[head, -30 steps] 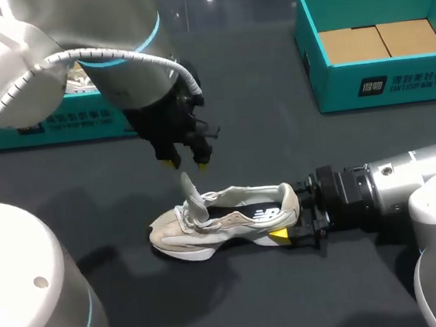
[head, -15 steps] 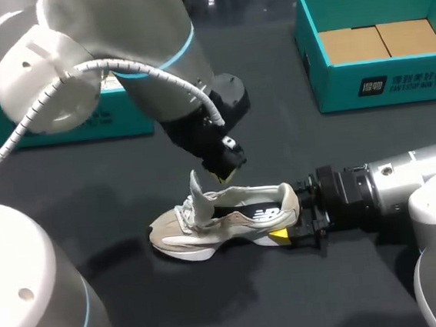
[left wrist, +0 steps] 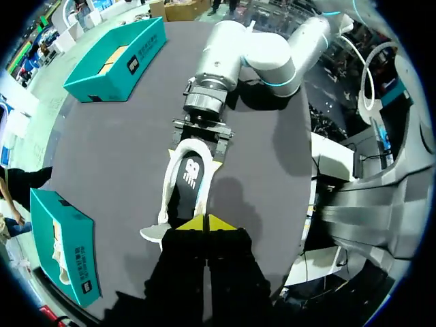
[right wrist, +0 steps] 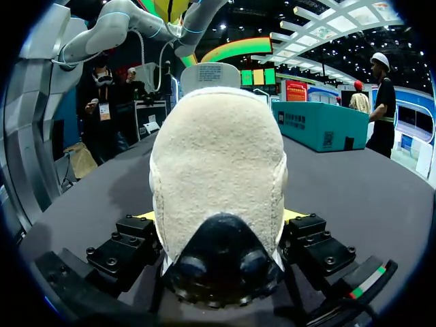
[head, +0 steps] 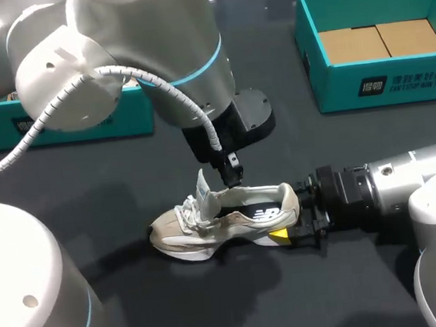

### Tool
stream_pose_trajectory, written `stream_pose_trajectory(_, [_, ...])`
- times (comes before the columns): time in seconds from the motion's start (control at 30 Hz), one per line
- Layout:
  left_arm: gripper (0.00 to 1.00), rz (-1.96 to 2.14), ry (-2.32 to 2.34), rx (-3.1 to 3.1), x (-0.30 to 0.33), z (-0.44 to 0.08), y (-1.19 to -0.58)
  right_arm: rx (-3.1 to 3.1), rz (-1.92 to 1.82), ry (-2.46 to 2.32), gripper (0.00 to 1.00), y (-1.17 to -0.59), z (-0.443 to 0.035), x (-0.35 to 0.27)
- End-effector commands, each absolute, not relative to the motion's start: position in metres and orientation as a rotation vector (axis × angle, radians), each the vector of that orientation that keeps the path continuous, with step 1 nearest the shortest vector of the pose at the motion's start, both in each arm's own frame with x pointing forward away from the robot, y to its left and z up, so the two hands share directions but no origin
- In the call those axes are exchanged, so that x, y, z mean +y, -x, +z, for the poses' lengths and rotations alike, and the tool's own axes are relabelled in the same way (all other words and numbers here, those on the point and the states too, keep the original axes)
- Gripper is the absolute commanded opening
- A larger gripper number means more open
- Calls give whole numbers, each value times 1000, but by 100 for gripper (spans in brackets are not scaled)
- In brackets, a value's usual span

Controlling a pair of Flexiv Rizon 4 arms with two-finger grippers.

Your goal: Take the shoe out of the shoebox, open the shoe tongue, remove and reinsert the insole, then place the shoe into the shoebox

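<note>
A beige sneaker [head: 235, 219] lies on its sole mid-table, toe to the left, its tongue [head: 203, 189] standing up. My right gripper [head: 295, 223] is shut on the shoe's heel; in the right wrist view the heel [right wrist: 216, 184] sits between the yellow tips. My left gripper [head: 232, 179] hangs just over the shoe's opening beside the tongue, shut with nothing in it. In the left wrist view its joined tips [left wrist: 205, 223] sit above the dark insole [left wrist: 191, 174], and the right gripper [left wrist: 199, 138] holds the heel beyond.
An open teal shoebox [head: 327, 91] with brown cardboard inside stands at the back right. A second teal box [head: 67, 125] sits at the back left, partly hidden by my left arm; it [left wrist: 71, 235] holds another shoe.
My left arm has swung right and down to the shoe's opening, and its fingers have closed. The tongue now stands more upright. The right arm and shoe have not moved.
</note>
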State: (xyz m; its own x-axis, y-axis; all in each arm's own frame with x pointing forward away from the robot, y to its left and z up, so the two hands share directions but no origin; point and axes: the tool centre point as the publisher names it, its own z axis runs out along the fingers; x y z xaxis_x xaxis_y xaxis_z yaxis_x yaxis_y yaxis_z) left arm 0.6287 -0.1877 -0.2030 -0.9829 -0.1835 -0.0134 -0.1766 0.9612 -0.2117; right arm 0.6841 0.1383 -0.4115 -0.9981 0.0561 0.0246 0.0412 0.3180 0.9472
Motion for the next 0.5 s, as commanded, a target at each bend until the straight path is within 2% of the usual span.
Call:
stream_pose_trajectory(0.03, [0,-297,-62,3018,-197,-206,-625,2542,1823,-93,0,-684,-412,140])
stream_pose_trajectory(0.17, [0,-242,-228,2993,-208,-215,-625,2542,1823,-93,0,-684,-412,140])
stream_pose_trajectory(0.5, [0,-275,-309,3042,-207,-248,-636,2542,1823,-93,0,-684,-412,140])
